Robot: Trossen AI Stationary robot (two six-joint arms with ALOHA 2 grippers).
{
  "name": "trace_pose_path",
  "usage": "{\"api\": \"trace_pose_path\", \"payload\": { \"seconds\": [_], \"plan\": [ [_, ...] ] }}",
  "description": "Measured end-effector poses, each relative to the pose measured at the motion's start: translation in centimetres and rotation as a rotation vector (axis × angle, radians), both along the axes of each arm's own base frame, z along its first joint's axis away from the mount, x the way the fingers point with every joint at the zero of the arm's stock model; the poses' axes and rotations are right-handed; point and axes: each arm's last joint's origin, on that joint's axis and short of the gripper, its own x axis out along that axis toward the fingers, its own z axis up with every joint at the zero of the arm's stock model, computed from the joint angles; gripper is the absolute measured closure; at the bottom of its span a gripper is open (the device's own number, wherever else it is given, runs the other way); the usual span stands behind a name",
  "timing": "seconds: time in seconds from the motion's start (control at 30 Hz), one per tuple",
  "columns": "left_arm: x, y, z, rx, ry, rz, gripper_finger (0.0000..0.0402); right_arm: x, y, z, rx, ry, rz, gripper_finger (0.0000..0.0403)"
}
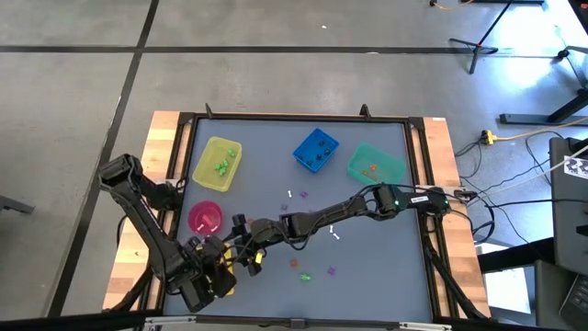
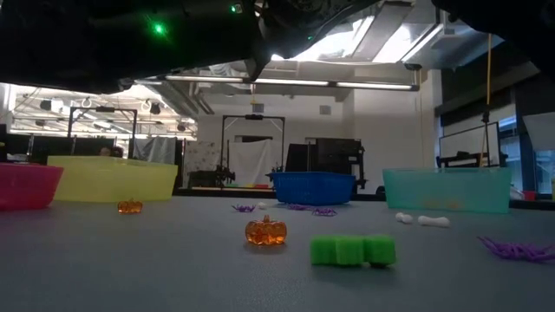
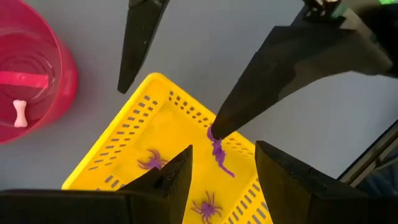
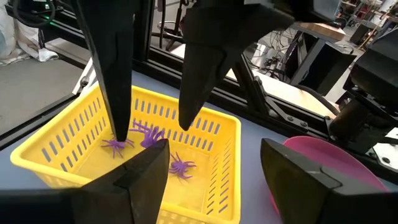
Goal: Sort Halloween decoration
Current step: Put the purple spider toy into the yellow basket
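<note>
My left gripper [image 3: 222, 152] open over a small yellow basket [image 4: 56, 149], my right gripper [image 4: 214, 146] open just above it too, purple spiders [image 4: 180, 166] inside, orange pumpkin [image 2: 265, 230] and green piece [image 2: 351, 250] loose on tabletop [image 2: 130, 269]

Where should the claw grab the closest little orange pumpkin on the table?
Probably best around the orange pumpkin's round middle, coming straight down from above. It sits upright on the table with nothing touching it, so there is room for a finger on each side. The green block lies apart from it.
</note>
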Motion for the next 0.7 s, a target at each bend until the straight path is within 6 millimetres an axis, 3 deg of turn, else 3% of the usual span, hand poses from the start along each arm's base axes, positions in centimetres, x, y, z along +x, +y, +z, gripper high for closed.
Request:
{"api": "trace_pose_path", "payload": {
  "seconds": [0.27, 0.7],
  "plan": [
    [-0.16, 0.15, -0.04, 0.011, 0.028, -0.007, 0.0264, 0.05, 0.04, 0.23, 0.006, -0.024, 0.0, 0.0152],
    [-0.24, 0.23, -0.09, 0.016, 0.043, -0.007, 0.0344, 0.03, 0.11, 0.23, 0.011, -0.023, 0.02, 0.0152]
  ]
}}
